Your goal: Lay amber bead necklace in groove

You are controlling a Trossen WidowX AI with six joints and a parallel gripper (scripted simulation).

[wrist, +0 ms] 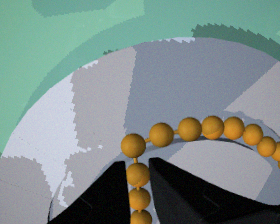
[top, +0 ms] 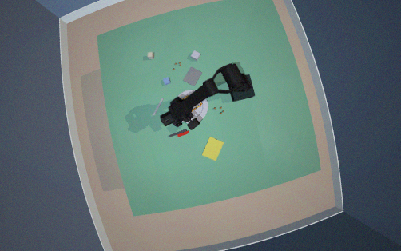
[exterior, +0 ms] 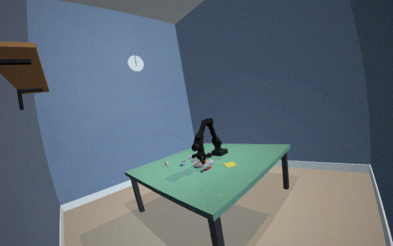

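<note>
several amber beads between gripper fingertips

- necklace (wrist: 190, 129) on bead board (top: 204, 107) (wrist: 103, 100)
- board on table (top: 257, 160) (exterior: 213, 196), between sticky-note-like square (top: 212, 149) (exterior: 230, 164) and flat square (top: 192, 76)
</note>
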